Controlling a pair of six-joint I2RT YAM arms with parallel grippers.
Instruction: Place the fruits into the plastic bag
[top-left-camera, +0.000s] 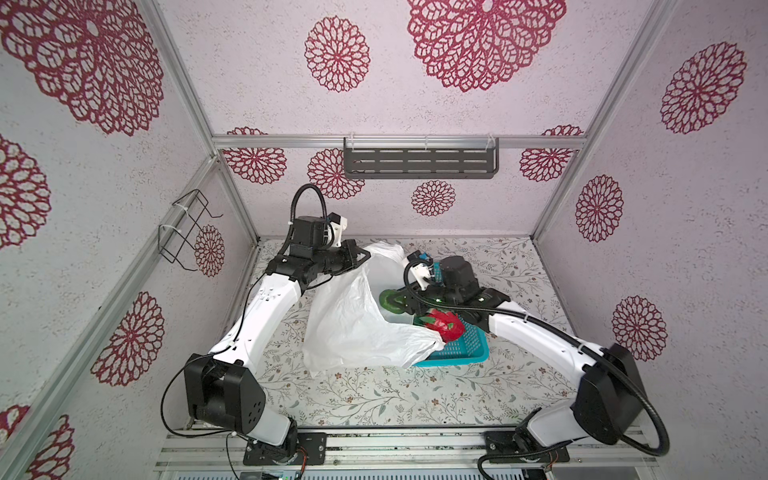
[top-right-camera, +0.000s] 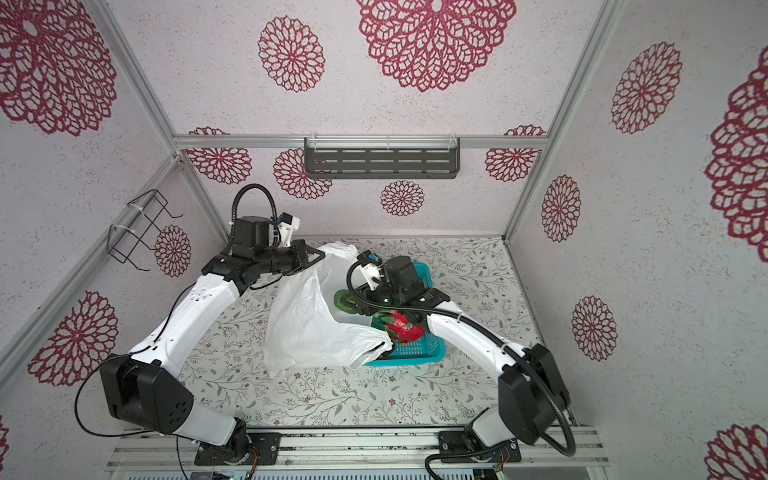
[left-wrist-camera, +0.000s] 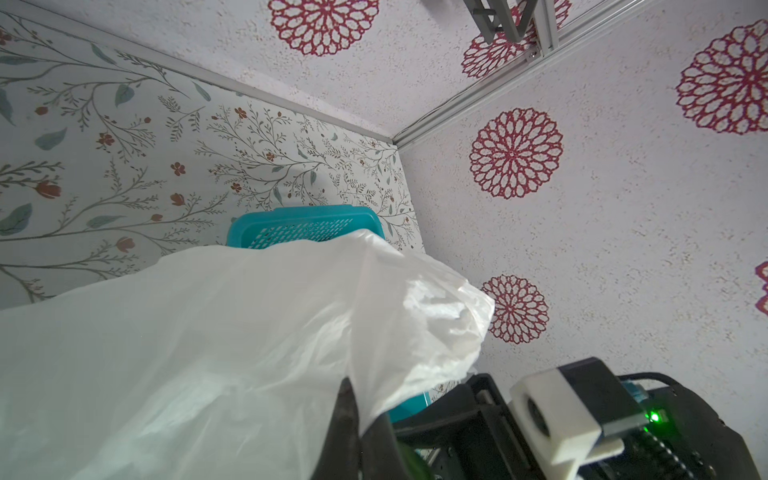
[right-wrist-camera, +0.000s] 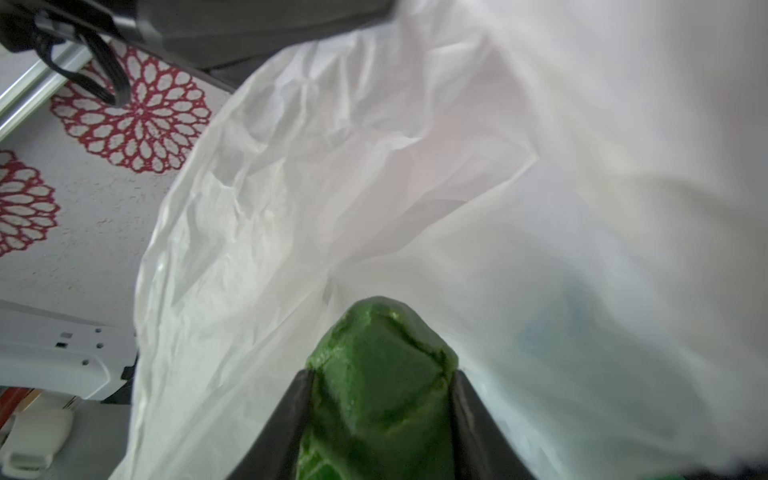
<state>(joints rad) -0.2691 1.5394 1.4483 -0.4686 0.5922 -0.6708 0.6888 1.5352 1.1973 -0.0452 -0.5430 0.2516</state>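
At the mouth of the bag, the right end effector is clamped on a bumpy green fruit, its nose pointing into the white film that surrounds it in the right wrist view. In both top views the fruit hangs at the bag's open right side, just beside the basket. The left end effector is pressed together on the bag's upper edge at the back and holds that edge above the tabletop.

The main risk, as I judge it, is a release made too soon. The fruit is only at the opening, so it could land on the lower lip and roll onto the tabletop or back into the basket. The film is thin and slick, and if it slips from the left pinch the mouth would collapse over the fruit. The right fingers could also snag the plastic and drag the bag when they pull out.

The teal basket holds a red-and-green fruit; the arm and the bag, which drapes over its near corner, hide part of its floor. No fruit shows in the visible part of the bag, and its depths are hidden.
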